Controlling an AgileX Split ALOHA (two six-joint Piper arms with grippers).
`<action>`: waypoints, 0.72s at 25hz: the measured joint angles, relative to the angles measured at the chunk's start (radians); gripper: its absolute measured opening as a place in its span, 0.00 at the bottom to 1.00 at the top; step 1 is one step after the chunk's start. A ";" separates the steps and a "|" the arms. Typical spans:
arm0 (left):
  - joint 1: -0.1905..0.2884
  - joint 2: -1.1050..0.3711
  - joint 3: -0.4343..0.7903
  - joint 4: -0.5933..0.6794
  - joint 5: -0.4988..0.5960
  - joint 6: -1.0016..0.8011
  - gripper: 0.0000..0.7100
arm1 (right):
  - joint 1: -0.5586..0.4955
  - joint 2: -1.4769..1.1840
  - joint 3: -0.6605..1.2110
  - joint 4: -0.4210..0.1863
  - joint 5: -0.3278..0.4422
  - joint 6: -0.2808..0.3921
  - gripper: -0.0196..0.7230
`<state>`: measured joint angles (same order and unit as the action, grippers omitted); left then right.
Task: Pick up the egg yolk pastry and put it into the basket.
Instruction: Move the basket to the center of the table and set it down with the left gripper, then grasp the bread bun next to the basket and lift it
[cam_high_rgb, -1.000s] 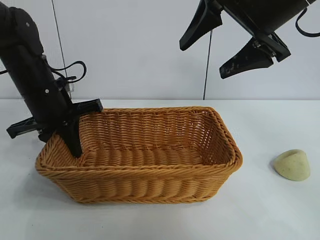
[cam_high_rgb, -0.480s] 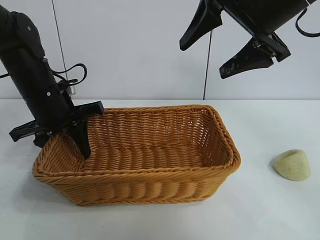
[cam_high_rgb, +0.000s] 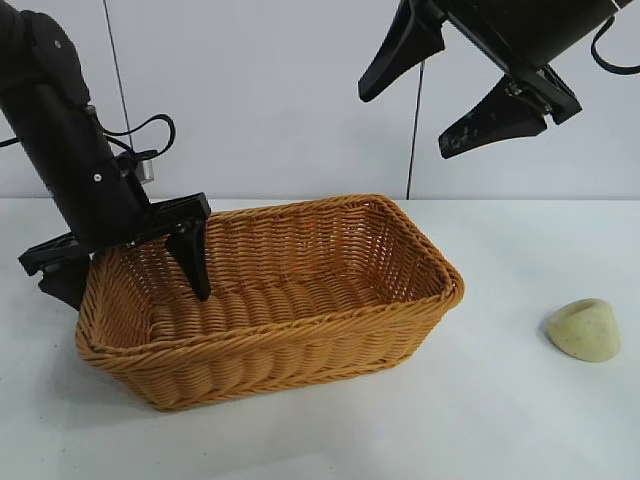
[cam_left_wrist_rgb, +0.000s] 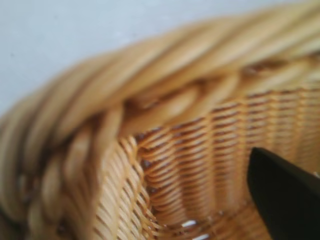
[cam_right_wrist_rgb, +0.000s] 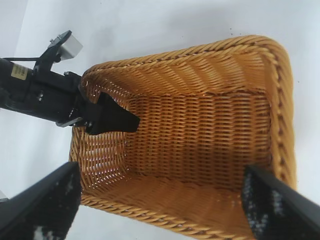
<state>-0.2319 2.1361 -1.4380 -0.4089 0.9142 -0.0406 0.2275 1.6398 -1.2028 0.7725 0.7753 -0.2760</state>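
Observation:
The orange-tan wicker basket sits skewed on the white table, left of centre. My left gripper is open and straddles the basket's left end wall, with one finger inside and the other outside. The left wrist view shows the braided rim close up and one dark finger beside the inner weave. My right gripper hangs high above the basket's right end, open and empty; its wrist view looks down into the empty basket. The pale yellow-green egg yolk pastry lies alone on the table at far right.
A white wall stands behind the table. Bare table lies between the basket and the pastry. A black cable loops off the left arm.
My left gripper has gone from shut on the basket's left wall to open. The basket has swung round, its right end moving back and left. The right arm has not moved.

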 joint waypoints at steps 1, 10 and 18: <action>0.001 -0.005 -0.010 0.003 0.001 0.003 0.97 | 0.000 0.000 0.000 0.000 0.000 0.000 0.87; -0.002 -0.017 -0.139 -0.006 0.064 0.019 0.97 | 0.000 0.000 0.000 0.000 0.000 0.001 0.87; -0.004 -0.017 -0.225 -0.007 0.125 0.028 0.98 | 0.000 0.000 0.000 0.000 0.000 0.001 0.87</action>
<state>-0.2356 2.1194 -1.6632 -0.4160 1.0393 -0.0121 0.2275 1.6398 -1.2028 0.7725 0.7753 -0.2752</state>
